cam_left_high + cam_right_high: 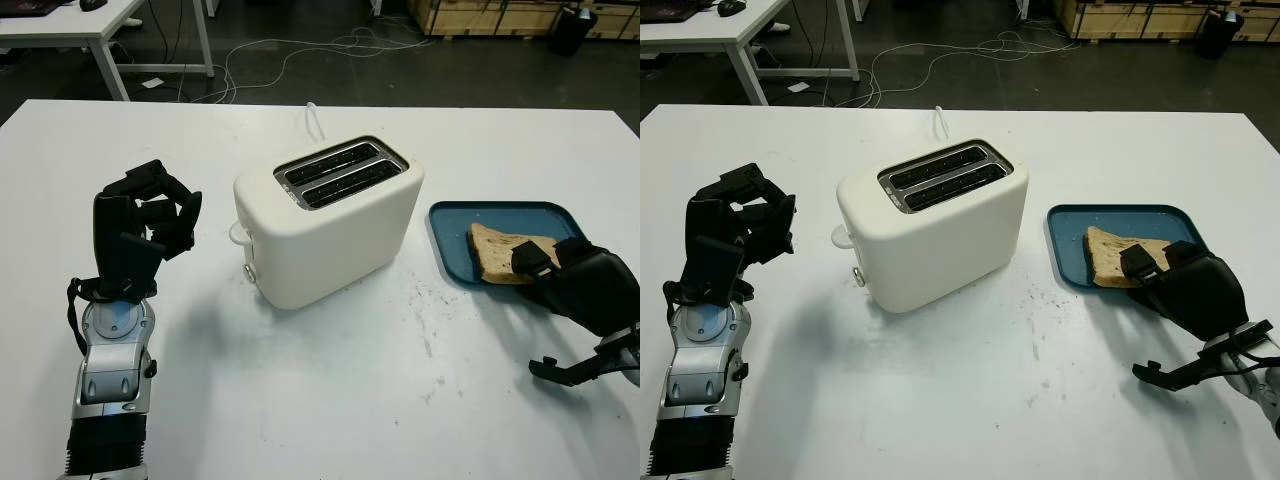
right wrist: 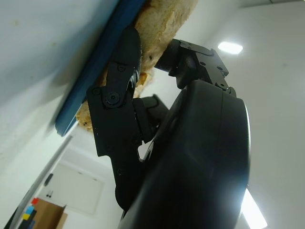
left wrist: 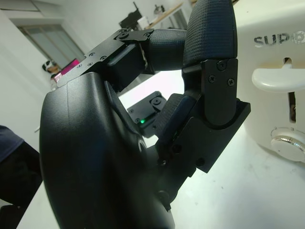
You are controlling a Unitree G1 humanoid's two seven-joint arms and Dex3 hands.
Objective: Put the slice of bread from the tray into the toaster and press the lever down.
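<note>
Bread (image 1: 497, 252) flat on tray (image 1: 452, 240), long axis left-right; right robot hand (image 1: 560, 275) pinching it.

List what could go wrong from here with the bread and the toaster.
1. The right hand sits at the near edge of the blue tray, fingers on the bread slice; the grip looks partial, so the slice may slip or tear on lifting.
2. Lifting could drag the tray along.
3. The toaster slots run diagonally, so the slice may catch the rim.
The left hand, curled, hovers beside the toaster's lever end.
</note>
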